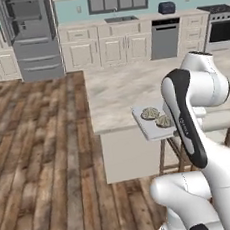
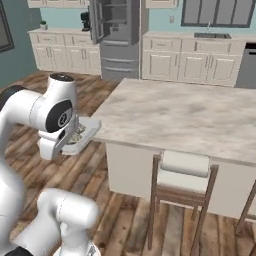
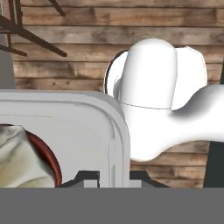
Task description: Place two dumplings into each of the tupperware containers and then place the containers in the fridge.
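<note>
Clamped in the gripper, one tupperware container carries two dumplings; the open fridge far ahead awaits.

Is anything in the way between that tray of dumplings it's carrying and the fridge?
Yes: the island's left end lies between the tray, held at its near edge, and the open fridge.

A pale marble-topped table fills the frame's centre, a wooden stool at its near side, on a brown plank floor; a steel dishwasher upper right
</note>
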Robot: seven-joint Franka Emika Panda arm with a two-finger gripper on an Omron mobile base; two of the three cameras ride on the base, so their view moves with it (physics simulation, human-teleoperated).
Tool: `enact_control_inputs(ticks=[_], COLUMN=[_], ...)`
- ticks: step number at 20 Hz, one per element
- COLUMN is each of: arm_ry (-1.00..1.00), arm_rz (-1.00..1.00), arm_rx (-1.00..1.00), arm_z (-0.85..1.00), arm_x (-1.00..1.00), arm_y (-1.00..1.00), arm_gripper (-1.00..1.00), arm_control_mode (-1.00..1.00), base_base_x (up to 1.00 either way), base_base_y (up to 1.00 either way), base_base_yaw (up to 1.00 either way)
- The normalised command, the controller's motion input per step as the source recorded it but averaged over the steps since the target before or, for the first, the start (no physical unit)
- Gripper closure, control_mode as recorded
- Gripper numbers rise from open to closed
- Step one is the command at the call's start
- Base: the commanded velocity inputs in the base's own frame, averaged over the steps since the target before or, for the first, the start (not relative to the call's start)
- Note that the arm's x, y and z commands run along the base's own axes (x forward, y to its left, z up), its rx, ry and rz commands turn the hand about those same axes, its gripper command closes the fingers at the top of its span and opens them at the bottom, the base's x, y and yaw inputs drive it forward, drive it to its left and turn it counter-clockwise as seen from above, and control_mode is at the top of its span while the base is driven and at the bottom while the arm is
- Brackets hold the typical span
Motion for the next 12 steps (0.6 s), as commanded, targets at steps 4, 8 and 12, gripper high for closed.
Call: enact_control_inputs(ticks=[4,8,12], arm_ry=[0.00,0.00,0.00], arm_rz=[0.00,0.00,0.00], arm_rx=[0.00,0.00,0.00], arm_z=[0.00,0.00,0.00], arm_x=[0.00,0.00,0.00], arm_y=[0.00,0.00,0.00], arm_gripper=[1.00,1.00,1.00], arm_control_mode=[1.00,1.00,1.00], base_base_x=[1.00,0.38,0.37], base_base_y=[1.00,1.00,1.00], base_base_yaw=[0.00,0.00,0.00])
